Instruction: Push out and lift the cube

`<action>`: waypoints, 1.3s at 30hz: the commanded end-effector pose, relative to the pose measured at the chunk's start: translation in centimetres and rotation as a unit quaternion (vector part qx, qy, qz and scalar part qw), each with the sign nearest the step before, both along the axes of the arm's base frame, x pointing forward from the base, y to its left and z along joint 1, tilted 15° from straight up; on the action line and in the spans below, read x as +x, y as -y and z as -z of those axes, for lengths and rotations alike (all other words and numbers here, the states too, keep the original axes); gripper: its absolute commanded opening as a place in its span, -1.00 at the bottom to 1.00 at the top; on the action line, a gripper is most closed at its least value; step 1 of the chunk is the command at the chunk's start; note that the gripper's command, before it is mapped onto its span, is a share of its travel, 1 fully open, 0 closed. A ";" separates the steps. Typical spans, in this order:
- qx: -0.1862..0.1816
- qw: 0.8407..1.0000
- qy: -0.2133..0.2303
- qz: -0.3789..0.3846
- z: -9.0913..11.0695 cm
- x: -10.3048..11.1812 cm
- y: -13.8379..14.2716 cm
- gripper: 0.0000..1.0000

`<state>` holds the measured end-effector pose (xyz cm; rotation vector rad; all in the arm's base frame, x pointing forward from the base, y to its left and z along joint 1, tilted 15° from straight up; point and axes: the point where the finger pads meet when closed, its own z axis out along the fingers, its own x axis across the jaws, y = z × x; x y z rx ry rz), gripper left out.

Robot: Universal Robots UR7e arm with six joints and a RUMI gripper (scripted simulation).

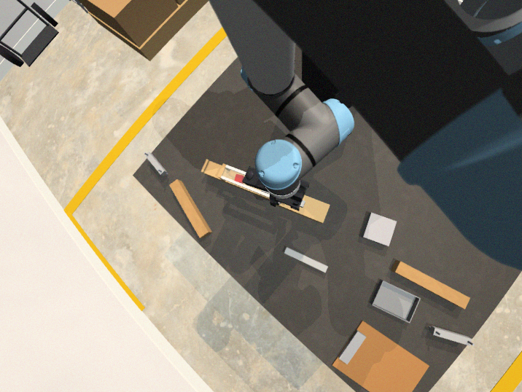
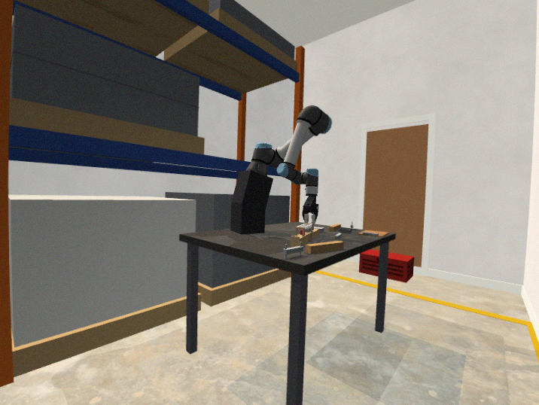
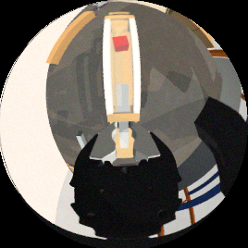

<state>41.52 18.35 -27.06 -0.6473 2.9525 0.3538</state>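
The red cube (image 1: 239, 178) (image 2: 302, 232) (image 3: 120, 43) sits inside the channel, nearer the end with the short ledge (image 1: 214, 168) and raised lip (image 1: 205, 165). White rails (image 1: 256, 191) (image 3: 107, 74) run along the channel's top. My gripper (image 3: 123, 120) (image 2: 309, 222) is shut on a thin grey bar (image 3: 122, 96) (image 1: 302, 203), above the long ledge (image 1: 316, 209) at the opposite end. The bar reaches under the wooden crosspiece (image 3: 123, 117) into the channel; its tip is apart from the cube. The fingers are outside the channel. In the top view the wrist hides the fingertips.
An orange block (image 1: 189, 208) and a grey bracket (image 1: 156, 164) lie past the lip end. A loose grey bar (image 1: 305, 259) lies beside the channel. A white block (image 1: 379, 229), another orange block (image 1: 432, 284), a grey tray (image 1: 394, 301) and an orange board (image 1: 392, 358) lie farther off.
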 end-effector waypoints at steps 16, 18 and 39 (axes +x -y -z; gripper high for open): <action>0.000 1.000 0.001 0.000 0.0 0.1 0.0 -0.55; 0.000 1.000 0.001 0.000 0.0 0.1 0.0 -0.55; 0.000 1.000 0.001 0.000 -0.2 0.0 0.0 -0.55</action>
